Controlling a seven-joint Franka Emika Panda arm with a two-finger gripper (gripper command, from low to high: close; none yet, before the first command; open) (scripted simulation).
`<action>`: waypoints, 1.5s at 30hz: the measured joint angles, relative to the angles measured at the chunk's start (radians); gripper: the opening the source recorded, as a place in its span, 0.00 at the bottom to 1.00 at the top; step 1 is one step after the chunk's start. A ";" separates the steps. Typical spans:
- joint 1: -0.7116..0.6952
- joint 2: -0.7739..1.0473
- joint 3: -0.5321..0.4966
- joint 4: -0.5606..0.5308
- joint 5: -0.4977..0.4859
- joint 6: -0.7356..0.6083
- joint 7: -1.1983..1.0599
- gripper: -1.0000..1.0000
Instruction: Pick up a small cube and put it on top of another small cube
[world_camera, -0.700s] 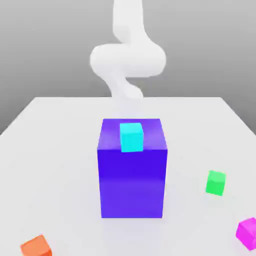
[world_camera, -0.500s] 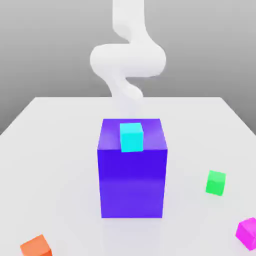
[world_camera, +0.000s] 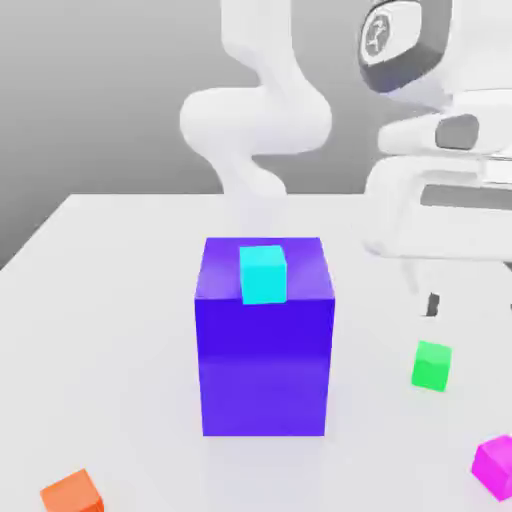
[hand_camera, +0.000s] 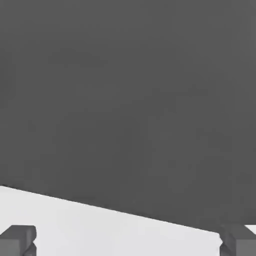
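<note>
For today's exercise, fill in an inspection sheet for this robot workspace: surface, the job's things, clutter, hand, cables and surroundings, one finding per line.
Surface: white table, flat.
Job's things: magenta cube and green cube rest on the table at the exterior view's right, apart from each other.
Clutter: big blue-violet block mid-table with a cyan cube on top; orange cube near the front at the exterior view's left.
Hand: hand open, holding nothing, raised above the table.
Cables: nothing seen.
Surroundings: plain grey backdrop.

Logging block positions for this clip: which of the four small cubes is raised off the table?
The cyan cube. It rests on top of the big blue-violet block, while the green cube, magenta cube and orange cube lie on the table.
</note>
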 joint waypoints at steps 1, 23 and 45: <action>0.010 0.035 0.003 0.002 -0.008 0.009 0.011 0.50; 0.166 0.476 -0.014 0.043 -0.089 0.201 0.121 0.00; 0.217 -0.094 0.187 -0.536 0.321 0.259 -0.380 0.00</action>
